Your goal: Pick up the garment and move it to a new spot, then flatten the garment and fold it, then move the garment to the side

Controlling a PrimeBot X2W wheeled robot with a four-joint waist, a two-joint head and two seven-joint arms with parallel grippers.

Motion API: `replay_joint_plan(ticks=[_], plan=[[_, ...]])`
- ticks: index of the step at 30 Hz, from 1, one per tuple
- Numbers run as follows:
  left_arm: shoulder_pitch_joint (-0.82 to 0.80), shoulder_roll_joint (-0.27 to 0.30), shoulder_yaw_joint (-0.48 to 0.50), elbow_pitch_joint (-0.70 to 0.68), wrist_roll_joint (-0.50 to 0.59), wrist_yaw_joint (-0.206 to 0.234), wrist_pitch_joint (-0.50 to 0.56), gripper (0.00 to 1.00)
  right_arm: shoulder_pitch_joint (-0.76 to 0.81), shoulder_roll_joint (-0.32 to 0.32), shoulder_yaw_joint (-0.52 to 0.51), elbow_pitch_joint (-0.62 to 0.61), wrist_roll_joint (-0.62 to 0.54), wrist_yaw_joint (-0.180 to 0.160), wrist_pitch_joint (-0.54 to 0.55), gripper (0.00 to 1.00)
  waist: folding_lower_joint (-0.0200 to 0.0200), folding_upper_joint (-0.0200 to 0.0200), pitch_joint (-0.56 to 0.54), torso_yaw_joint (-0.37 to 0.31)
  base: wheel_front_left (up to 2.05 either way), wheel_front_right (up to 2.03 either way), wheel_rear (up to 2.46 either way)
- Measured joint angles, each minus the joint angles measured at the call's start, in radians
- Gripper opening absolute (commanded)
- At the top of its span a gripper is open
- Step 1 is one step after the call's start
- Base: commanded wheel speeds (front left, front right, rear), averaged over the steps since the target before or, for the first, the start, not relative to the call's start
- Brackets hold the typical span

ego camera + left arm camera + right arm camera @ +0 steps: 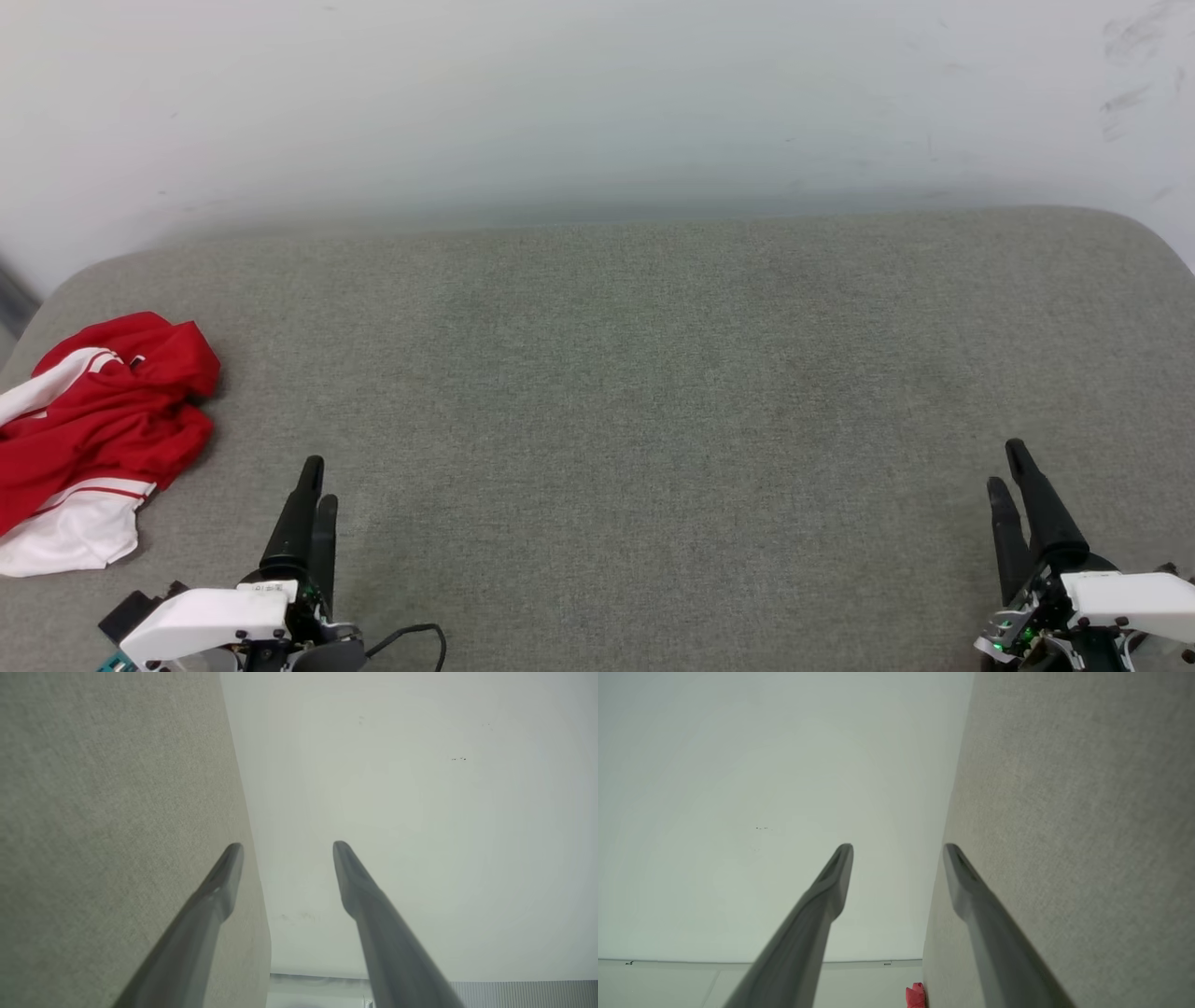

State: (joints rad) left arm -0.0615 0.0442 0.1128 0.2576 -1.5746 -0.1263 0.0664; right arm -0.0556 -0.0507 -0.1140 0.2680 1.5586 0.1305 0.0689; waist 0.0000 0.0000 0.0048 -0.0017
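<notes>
Head view: thin red-and-white garment [112, 420] crumpled on woven grey cushion [653, 373]; tapered left fingers [297, 523] and right fingers [1046, 509] spread, empty.

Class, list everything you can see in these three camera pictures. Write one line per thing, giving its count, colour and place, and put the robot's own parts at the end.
garment: one, red with white sleeves, crumpled at the far left edge of the padded surface
padded surface: one, grey woven fabric, spread across the middle of the head view
wall: one, white, behind the padded surface
scuff marks: a few, dark, on the wall's upper right
cable: one, black, looping beside the left gripper's base
left gripper: one, dark fingers on a white wrist, lower left, open, holding nothing
right gripper: one, dark fingers on a white wrist, lower right, open, holding nothing
</notes>
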Motion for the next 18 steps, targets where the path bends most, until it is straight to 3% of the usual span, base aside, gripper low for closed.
replay_joint_plan(ticks=[4, 18], plan=[[0.0, 0.0, 0.014, -0.022, 0.071, 0.009, -0.019, 1.0, 0.0, 0.0, -0.009, -0.018, -0.06, 0.0, -0.018, 1.0, 0.0, 0.0, 0.002, 0.0, 0.0, 0.0, 0.0], [0.003, 0.001, -0.033, -0.15, 0.433, 0.116, -0.078, 1.0, 0.005, 0.001, -0.002, -0.142, -0.381, 0.0, -0.078, 1.0, 0.0, 0.0, 0.009, -0.002, 0.0, 0.0, 0.0]])
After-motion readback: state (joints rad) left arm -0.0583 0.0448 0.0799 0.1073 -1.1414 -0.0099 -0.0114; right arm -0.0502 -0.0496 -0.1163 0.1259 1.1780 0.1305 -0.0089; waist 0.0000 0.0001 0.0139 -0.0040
